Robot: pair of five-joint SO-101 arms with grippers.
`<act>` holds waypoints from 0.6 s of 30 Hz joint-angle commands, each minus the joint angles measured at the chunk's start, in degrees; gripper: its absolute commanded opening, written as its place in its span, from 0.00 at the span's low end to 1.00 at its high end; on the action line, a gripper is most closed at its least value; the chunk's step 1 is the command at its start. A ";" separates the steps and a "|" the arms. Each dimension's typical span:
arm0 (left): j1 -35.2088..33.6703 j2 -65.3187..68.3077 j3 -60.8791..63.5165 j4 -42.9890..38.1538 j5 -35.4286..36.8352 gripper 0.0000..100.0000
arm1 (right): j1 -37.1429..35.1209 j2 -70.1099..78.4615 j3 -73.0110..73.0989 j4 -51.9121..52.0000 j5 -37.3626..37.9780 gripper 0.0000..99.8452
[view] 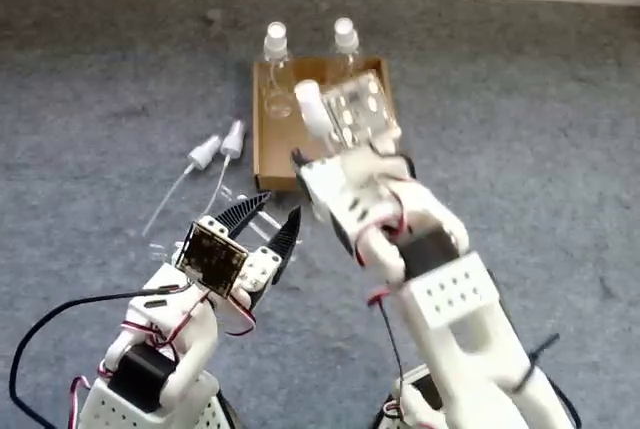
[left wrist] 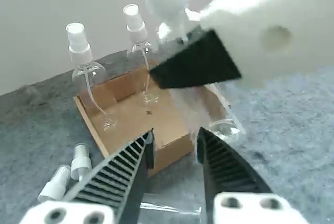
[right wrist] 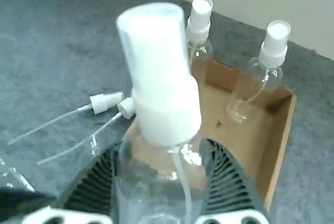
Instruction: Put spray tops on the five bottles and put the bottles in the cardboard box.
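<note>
We start at the right claw (right wrist: 162, 148). Its jaws are clamped on the body of a clear bottle (right wrist: 151, 187) that wears a white spray top (right wrist: 159, 72). In the high view this claw sits at centre frame, over the cardboard box (view: 272, 154). The bottle's long axis is tilted: the top leans toward the upper left and the base hangs lower right, above the box's near half. So the box lies beneath the load rather than off to one side. We judge the coming move to be a plain lowering and release, with the tilt the thing to watch. The right arm rises from the lower right of the frame, stretched forward, its wrist bent down over the box.

Inside the box at its far end, near the top of the frame, one capped bottle (view: 276, 54) and another capped bottle (view: 345, 39) stand upright.

Left of the box, one loose spray top (view: 205, 152) and a second loose spray top (view: 232, 137) lie on the grey carpeted surface (view: 520, 99), tubes trailing toward the lower left.

The left claw (view: 278, 211) hovers lower left of centre. Its jaws are part open and hold nothing, pointing at the box's near edge. It is the nearer claw to those loose tops.
</note>
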 commanded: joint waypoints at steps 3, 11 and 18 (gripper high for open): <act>1.10 -0.13 -4.26 2.11 -0.53 0.13 | -0.04 8.84 -13.41 -0.04 -0.35 0.00; 0.66 -0.13 -3.82 1.85 -0.62 0.15 | -5.49 10.51 -19.21 12.62 -6.42 0.00; 0.57 -0.04 -3.74 1.85 -0.70 0.18 | -7.78 7.43 -25.71 25.10 -6.68 0.00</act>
